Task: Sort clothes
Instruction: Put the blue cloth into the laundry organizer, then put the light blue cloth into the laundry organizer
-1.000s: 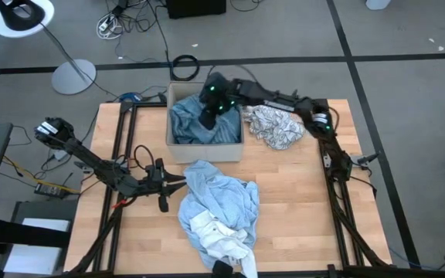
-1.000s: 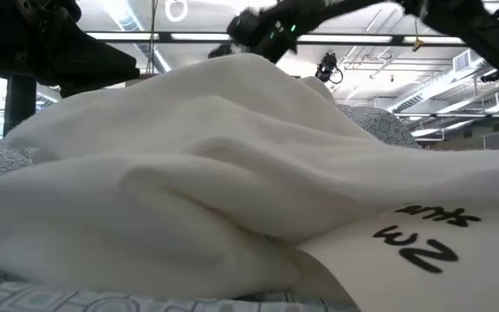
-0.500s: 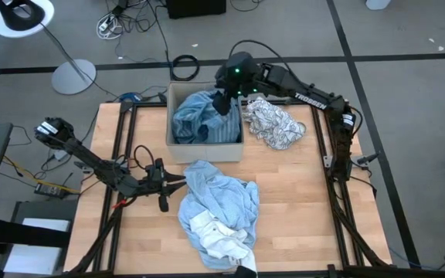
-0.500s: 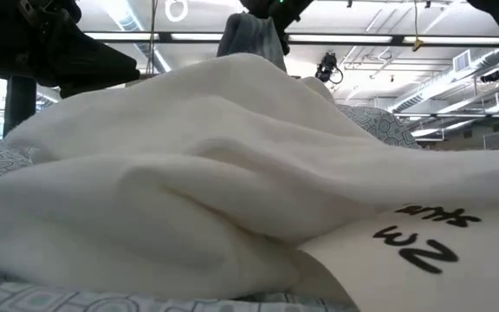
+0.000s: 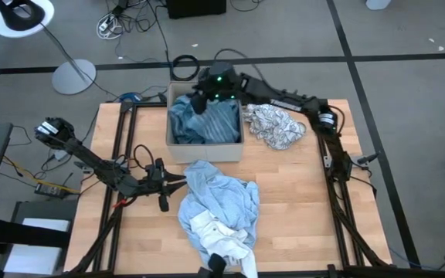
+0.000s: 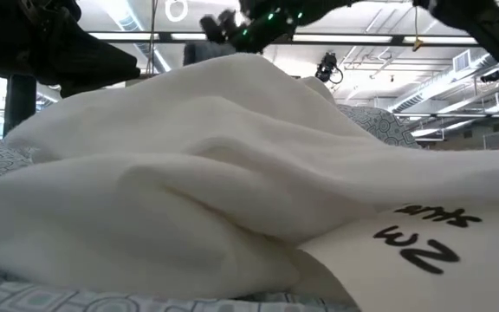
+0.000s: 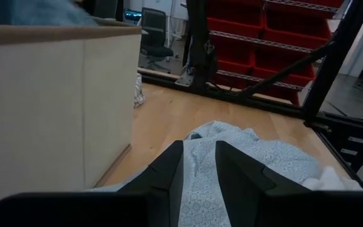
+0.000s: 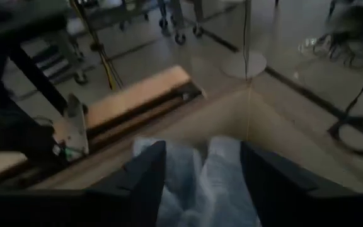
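**Front edge of table.** A white garment (image 6: 189, 173) is lying nearest the low camera. In the high view it is resting on the near end of a light blue garment (image 5: 222, 197). Neither item is showing any shift over the last second.

**Left gripper.** The left gripper (image 5: 178, 179) is hovering just beside the light blue garment, near the front wall of the cardboard box (image 5: 205, 152). Its fingers (image 7: 169, 170) are standing a narrow gap apart and are gripping nothing. This arm is staying where it was.

**Right gripper.** This is the unit that is changing.
- One second ago it was reaching down into the box.
- Half a second ago it was raised over the box's far right corner, with cloth hanging from it.
- It is now travelling across to the box's far left corner (image 5: 199, 102).

A fold of grey-blue garment (image 8: 200, 183) is filling the space between its fingers (image 8: 147, 176), so they appear to be holding that cloth.

**Task items.** The bulk of the grey-blue fabric is sitting inside the box. The patterned white garment (image 5: 276, 125) is lying on the table (image 5: 300, 208), just beside the box's right wall.

**Meaning for the task.** The box is probably serving as one sorting bin, and the held garment is likely being rearranged in it. The front pile is awaiting sorting.
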